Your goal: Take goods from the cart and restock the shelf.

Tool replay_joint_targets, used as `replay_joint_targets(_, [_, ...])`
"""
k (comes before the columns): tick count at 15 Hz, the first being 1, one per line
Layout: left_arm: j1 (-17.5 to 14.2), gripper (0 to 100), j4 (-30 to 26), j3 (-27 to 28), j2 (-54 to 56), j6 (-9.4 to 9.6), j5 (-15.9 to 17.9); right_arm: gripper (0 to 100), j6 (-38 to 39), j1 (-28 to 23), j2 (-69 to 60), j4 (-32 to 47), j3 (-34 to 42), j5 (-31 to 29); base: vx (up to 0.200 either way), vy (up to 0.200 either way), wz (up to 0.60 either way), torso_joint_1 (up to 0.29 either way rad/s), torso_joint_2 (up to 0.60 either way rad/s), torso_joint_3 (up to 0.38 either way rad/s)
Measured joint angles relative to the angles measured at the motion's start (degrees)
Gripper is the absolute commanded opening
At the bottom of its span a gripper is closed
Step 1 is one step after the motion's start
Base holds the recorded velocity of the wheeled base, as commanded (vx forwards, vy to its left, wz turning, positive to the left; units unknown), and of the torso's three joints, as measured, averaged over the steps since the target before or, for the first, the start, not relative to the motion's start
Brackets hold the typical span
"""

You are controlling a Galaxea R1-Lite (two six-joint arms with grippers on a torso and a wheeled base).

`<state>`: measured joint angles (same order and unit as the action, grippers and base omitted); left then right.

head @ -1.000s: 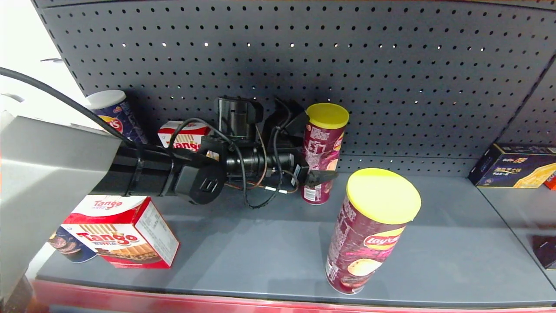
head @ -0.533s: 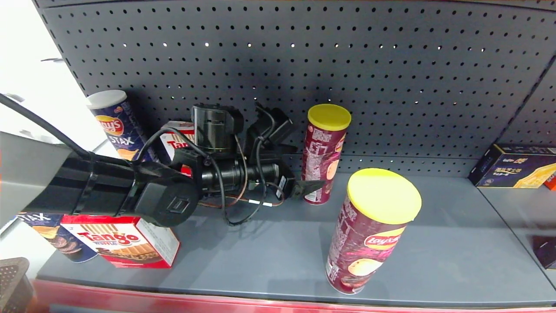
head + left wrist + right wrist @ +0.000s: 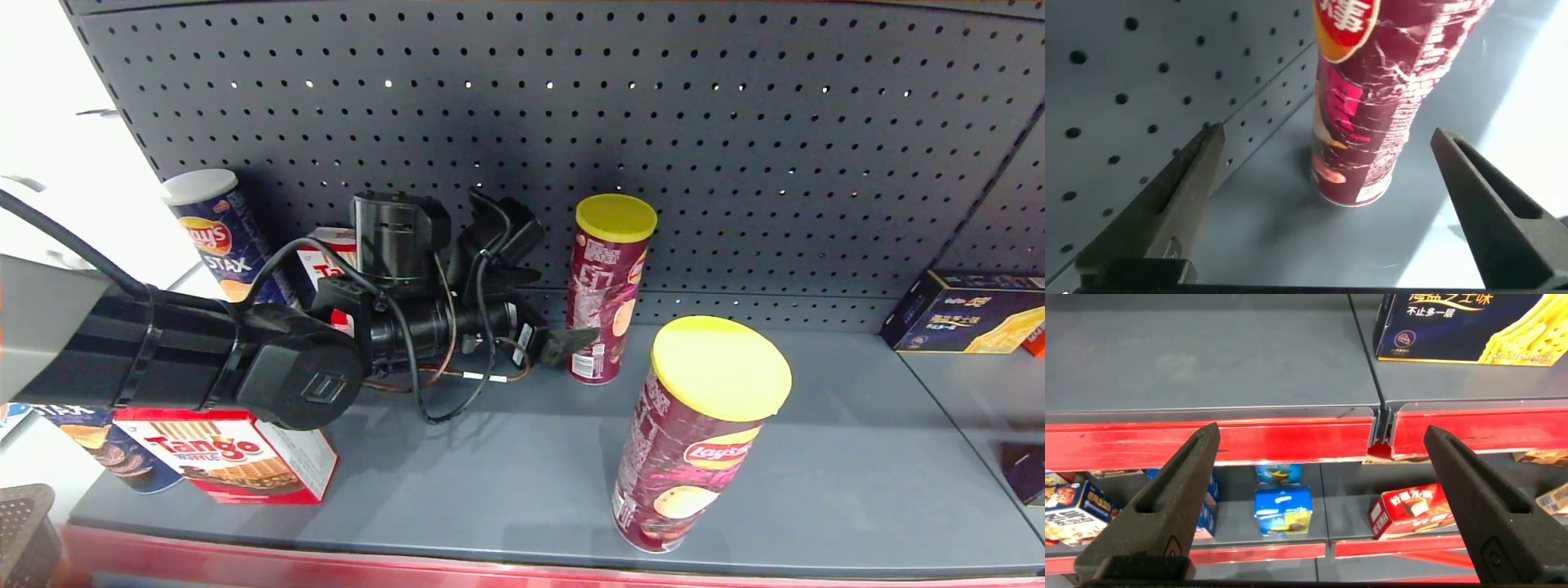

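A maroon chip can with a yellow lid (image 3: 608, 286) stands upright at the back of the grey shelf (image 3: 506, 457), close to the pegboard. My left gripper (image 3: 565, 331) hangs just left of it, open and holding nothing. In the left wrist view the can (image 3: 1372, 106) stands a little beyond the spread fingers of the left gripper (image 3: 1329, 137), apart from both. A second, larger-looking maroon can (image 3: 694, 433) stands near the shelf's front edge. My right gripper (image 3: 1323, 434) is open and empty, facing lower shelves with red rails.
A blue chip can (image 3: 216, 229) stands at the back left and a red wafer box (image 3: 229, 449) sits front left, under my left arm. Another wafer box (image 3: 326, 253) lies behind the arm. A navy box (image 3: 971, 318) is on the neighbouring shelf section. Free room lies between the two maroon cans.
My left gripper has drawn back to the left, off the back maroon can, which stays upright. The arm has also pulled away leftwards, uncovering the blue can.
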<state>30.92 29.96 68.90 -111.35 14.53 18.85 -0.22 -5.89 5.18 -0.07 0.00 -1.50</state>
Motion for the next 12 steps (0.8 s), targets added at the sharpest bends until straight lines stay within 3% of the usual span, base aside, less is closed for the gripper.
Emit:
replay_joint_targets(6, [-1.4, 100, 0.0, -0.1, 0.0, -0.35, -2.6, 100, 0.0, 0.0, 0.0, 0.0, 0.0, 0.0, 0.0, 0.0, 0.0, 0.0, 0.0, 0.0])
replay_joint_targets(9, [-1.7, 100, 0.0, 0.3, 0.0, -2.71, -5.1, 100, 0.0, 0.0, 0.0, 0.0, 0.0, 0.0, 0.0, 0.0, 0.0, 0.0, 0.0, 0.0])
replay_joint_targets(12, [-2.2, 100, 0.0, 0.4, 0.0, -2.88, -6.4, 100, 0.0, 0.0, 0.0, 0.0, 0.0, 0.0, 0.0, 0.0, 0.0, 0.0, 0.0, 0.0])
